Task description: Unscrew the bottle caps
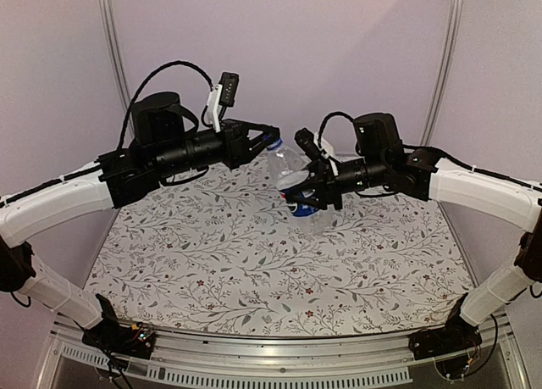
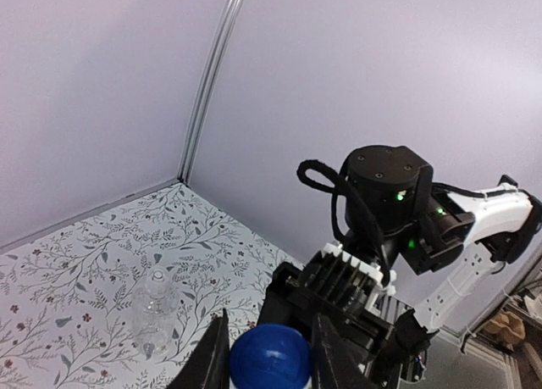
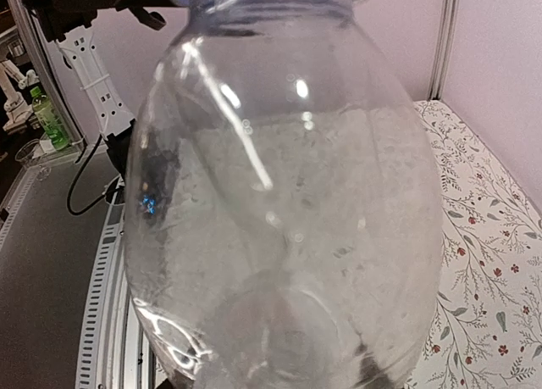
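Observation:
The Pepsi bottle (image 1: 289,169) is held tilted in the air between both arms, its blue label (image 1: 301,208) at the right gripper. My left gripper (image 1: 269,143) is shut on its bright blue cap (image 2: 269,360), with a finger (image 2: 209,357) on each side. My right gripper (image 1: 301,196) is part open around the bottle's body, which fills the right wrist view (image 3: 288,202) and hides the fingers there. The shorter plain bottle (image 2: 154,308) stands upright on the table in the left wrist view. I cannot tell whether it has a cap. The white cap is not seen.
The floral tablecloth (image 1: 254,270) covers the table. Pale walls and metal corner posts (image 1: 446,58) close the back and sides. The right arm's wrist body (image 2: 385,194) sits close behind the blue cap.

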Controlling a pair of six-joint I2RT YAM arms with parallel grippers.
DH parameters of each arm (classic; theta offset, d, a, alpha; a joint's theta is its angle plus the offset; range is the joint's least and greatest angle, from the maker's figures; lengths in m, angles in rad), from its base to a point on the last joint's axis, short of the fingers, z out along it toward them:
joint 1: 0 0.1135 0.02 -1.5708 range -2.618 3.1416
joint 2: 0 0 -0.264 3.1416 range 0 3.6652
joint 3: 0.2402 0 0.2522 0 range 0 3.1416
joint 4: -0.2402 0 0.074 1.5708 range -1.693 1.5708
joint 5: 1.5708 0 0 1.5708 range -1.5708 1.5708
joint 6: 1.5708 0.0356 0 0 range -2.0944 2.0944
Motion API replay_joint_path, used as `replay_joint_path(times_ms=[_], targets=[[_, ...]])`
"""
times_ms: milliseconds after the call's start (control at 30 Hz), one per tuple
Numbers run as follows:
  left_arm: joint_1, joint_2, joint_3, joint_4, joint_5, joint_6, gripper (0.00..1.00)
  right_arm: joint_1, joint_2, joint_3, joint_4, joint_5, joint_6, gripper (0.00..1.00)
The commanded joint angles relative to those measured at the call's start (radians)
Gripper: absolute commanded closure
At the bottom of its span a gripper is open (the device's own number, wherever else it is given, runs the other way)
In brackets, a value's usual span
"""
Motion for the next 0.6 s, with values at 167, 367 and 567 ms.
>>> replay_joint_path(times_ms=[167, 367, 567], targets=[[-0.010, -0.017, 0.030, -0.011, -0.051, 0.031, 0.62, 0.001, 0.002, -0.002, 0.002, -0.028, 0.013, 0.61], [0.010, -0.024, 0.050, -0.001, 0.020, 0.071, 0.28, 0.002, -0.003, -0.008, 0.003, -0.094, -0.001, 0.61], [0.072, -0.022, 0.053, 0.013, 0.293, 0.113, 0.14, 0.002, -0.005, -0.009, -0.005, -0.217, -0.028, 0.60]])
